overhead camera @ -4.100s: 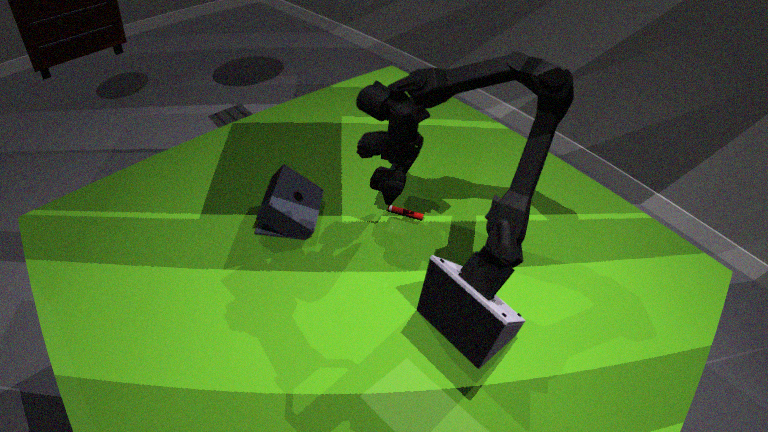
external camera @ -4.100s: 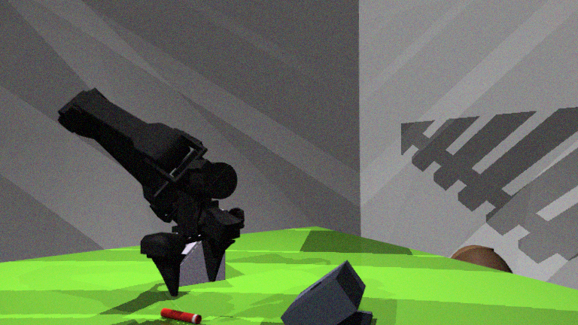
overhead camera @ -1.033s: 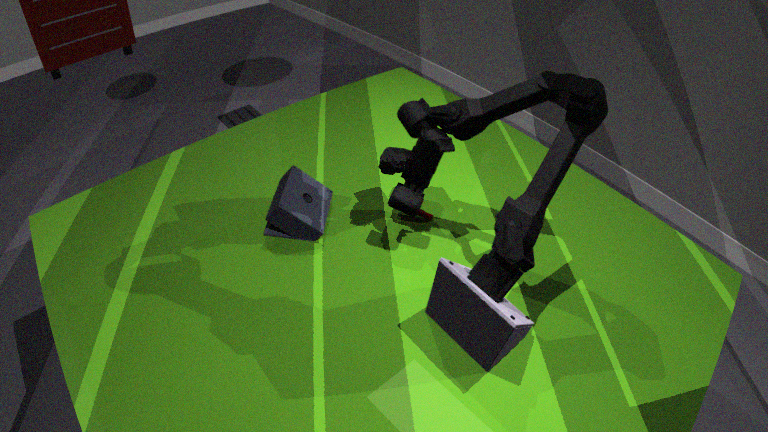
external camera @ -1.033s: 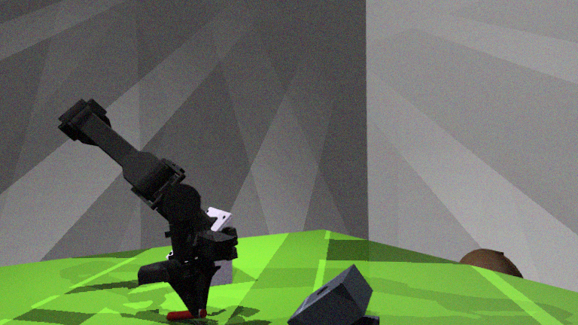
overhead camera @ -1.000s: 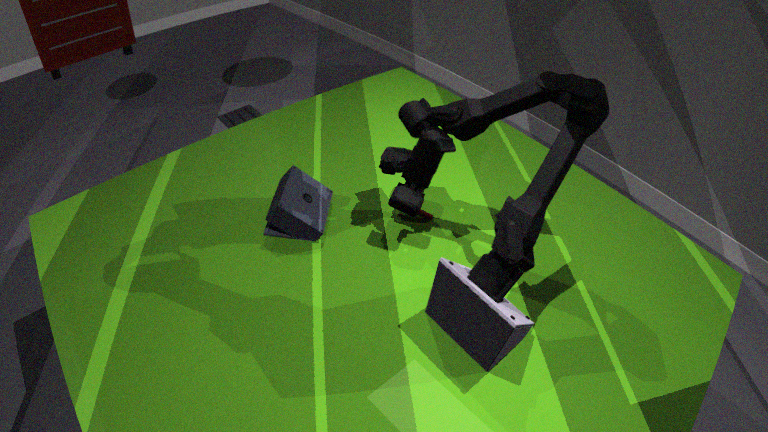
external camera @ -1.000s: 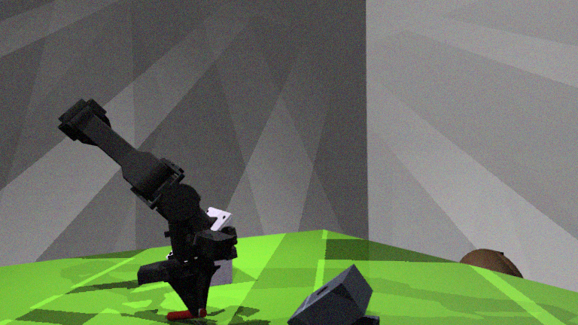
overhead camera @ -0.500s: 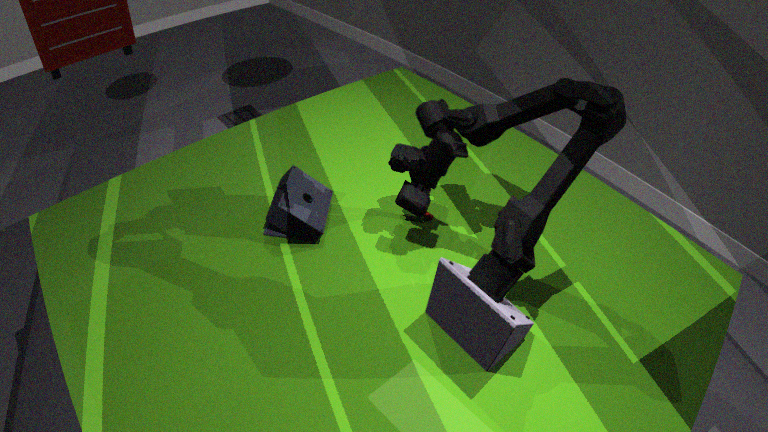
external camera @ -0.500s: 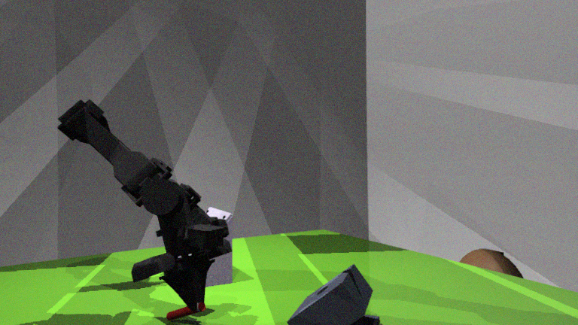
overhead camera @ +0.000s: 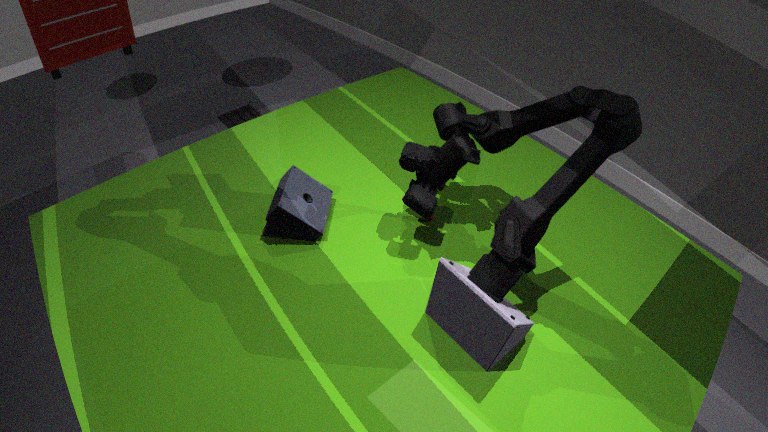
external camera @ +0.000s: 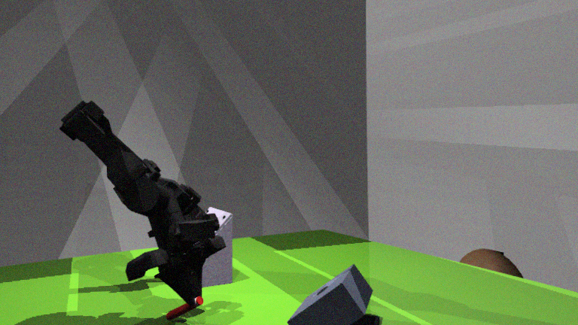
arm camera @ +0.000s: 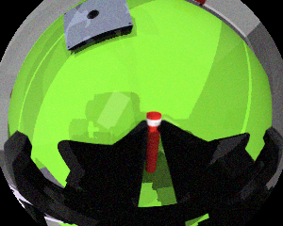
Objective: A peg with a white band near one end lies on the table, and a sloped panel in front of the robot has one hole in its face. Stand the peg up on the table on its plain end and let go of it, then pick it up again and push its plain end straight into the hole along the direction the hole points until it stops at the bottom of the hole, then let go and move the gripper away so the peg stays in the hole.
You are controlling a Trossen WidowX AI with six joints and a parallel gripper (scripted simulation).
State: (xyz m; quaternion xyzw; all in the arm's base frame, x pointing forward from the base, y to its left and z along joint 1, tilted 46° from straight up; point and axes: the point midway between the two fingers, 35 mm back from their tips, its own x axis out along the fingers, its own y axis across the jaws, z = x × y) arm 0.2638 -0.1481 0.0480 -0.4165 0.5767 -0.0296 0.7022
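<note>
Sloped panel (overhead camera: pixel 300 201) sits well left of my tool (external camera: pixel 190 298). Tool is pinching the peg (external camera: pixel 184 308) near its banded end; peg tilted, band up-right, plain end low-left by the counter (external camera: pixel 426 278). Next, I judge: rotate axis vertical, plain end down.

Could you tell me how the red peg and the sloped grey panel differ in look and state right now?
The peg is a thin red rod with a white band, while the panel is a broad grey block with one hole. The peg is held tilted in the gripper; the panel rests untouched on the table. The peg is far smaller than the panel. Both are over the green table.
</note>
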